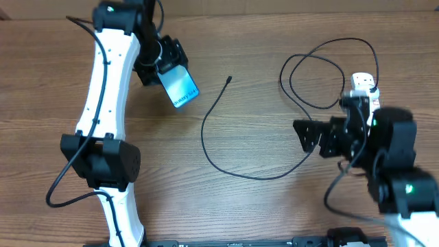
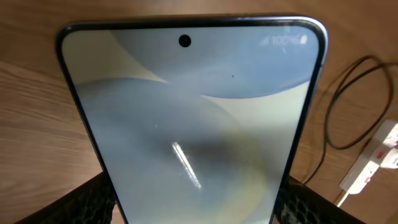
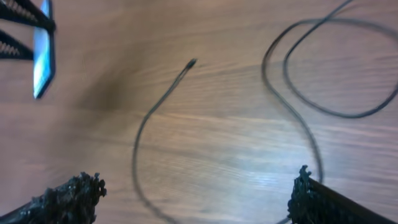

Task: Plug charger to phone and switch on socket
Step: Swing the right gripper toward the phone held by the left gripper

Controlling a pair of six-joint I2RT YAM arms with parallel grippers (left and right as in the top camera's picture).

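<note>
Phone (image 1: 180, 86): at the upper left of the table (image 1: 274, 213), clamped at one end between the left jaws, which are closed on its two long edges. Its lit pale-blue screen faces upward, and its free end points toward the table's centre. In the left wrist view the screen fills most of the frame, with the punch-hole lens near the top.

Charger (image 1: 203, 134): a thin black cable lying on the table to the right of the phone. Its connector tip (image 1: 229, 79) lies near the phone's free end but apart from it, so it is not plugged in. From the tip the cable curves down and sweeps right. It then rises in two loose loops toward the socket (image 1: 362, 86) at the far right.

Right jaws: spread wide and empty, above the cable's lower bend, pointing left. The right arm hides part of the socket, and the switch position cannot be told.
</note>
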